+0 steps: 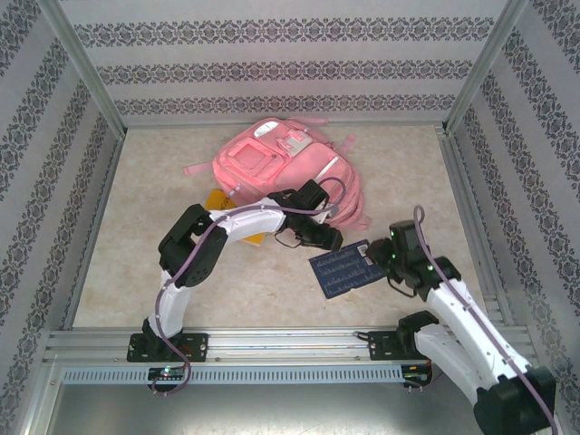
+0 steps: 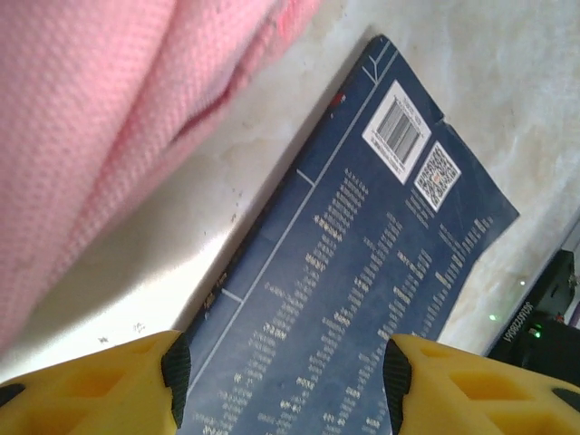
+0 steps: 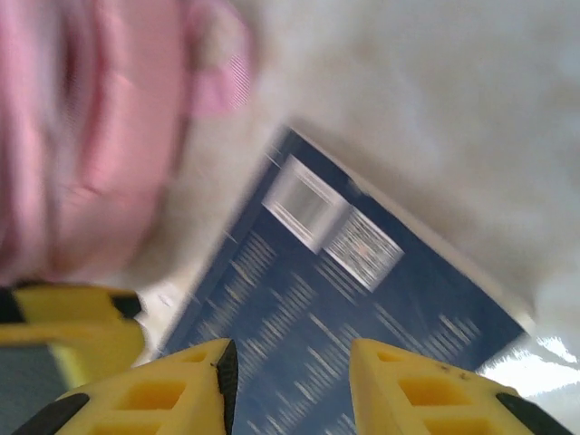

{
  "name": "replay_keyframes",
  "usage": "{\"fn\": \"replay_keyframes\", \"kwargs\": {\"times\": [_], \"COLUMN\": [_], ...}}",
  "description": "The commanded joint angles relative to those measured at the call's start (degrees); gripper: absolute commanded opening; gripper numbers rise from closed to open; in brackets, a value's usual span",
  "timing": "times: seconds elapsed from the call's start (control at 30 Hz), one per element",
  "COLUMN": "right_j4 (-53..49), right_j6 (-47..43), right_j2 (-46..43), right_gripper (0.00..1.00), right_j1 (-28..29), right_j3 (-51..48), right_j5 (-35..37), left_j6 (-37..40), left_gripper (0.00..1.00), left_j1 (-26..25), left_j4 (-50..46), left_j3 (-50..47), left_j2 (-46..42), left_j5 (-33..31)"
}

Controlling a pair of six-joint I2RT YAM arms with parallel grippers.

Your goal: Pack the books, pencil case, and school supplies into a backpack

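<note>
The pink backpack lies flat at the back middle of the table. A navy book with white print lies flat on the table in front of its right corner. My left gripper hovers between the backpack's near edge and the book. In the left wrist view it stands open over the book, with pink fabric on the left. My right gripper is at the book's right end. In its own view the jaws stand apart above the book. A yellow book peeks out under the left arm.
Patterned walls and metal frame posts close in the table on three sides. The right arm's dark body with a green light shows at the far end of the book. A yellow finger of the left gripper sits close to the right gripper.
</note>
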Motion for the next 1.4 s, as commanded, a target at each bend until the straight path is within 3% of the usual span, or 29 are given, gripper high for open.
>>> {"fn": "replay_keyframes", "kwargs": {"times": [0.0,0.2,0.37,0.6,1.07,1.37], "right_j4": [-3.4,-1.6,7.3,15.6,16.0,14.5], "right_j6": [9.8,12.8,14.3,13.9,10.3,6.4], "right_j2": [-3.6,-5.2,-2.9,-2.9,-3.3,1.9], "right_gripper": [0.39,0.41,0.42,0.36,0.37,0.38], "right_j1": [-0.5,-0.3,-0.4,-0.6,-1.0,-0.4], "right_j3": [-6.0,-11.7,-16.2,-17.5,-16.4,-10.9], "right_j5": [-6.4,-6.2,-8.4,-8.9,-11.1,-16.1], "left_j6": [3.0,3.5,3.9,3.7,-0.9,-0.5], "left_gripper": [0.60,0.60,0.60,0.60,0.59,0.58], "left_j1": [-0.7,-0.9,-1.8,-2.8,-3.4,-3.4], "left_j4": [-2.5,-3.6,-4.3,-4.7,1.3,2.5], "left_j3": [3.9,6.1,6.8,6.4,-3.8,-5.6], "left_j2": [2.5,5.8,8.1,8.3,2.7,2.3], "left_j5": [-2.6,-1.7,0.6,4.1,13.4,13.4]}}
